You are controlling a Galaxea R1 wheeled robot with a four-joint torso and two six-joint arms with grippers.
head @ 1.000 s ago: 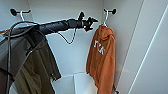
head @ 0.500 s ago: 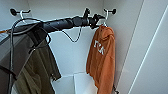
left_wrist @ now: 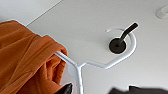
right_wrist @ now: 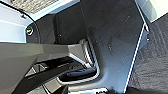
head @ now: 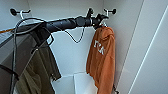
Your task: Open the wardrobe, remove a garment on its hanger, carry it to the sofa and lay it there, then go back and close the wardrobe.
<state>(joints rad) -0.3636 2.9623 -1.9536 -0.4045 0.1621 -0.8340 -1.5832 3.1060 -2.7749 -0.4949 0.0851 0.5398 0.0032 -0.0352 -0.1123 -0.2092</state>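
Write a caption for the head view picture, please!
Left gripper reaches the white hanger holding the orange hoodie inside the wardrobe.

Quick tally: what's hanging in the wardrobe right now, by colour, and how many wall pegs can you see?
Orange hoodie: 1
Olive-green jacket: 1
White hangers: 2 (one on the orange hoodie, one at the left peg)
Black wall pegs: 2 (left, right)
Total: 6

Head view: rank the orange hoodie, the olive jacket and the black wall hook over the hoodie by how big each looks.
1. Orange hoodie, mostly in sight.
2. Olive jacket, partly hidden behind the left arm and cut by the picture edge, so its place against the hoodie is unsure.
3. Black wall hook, clearly smallest.
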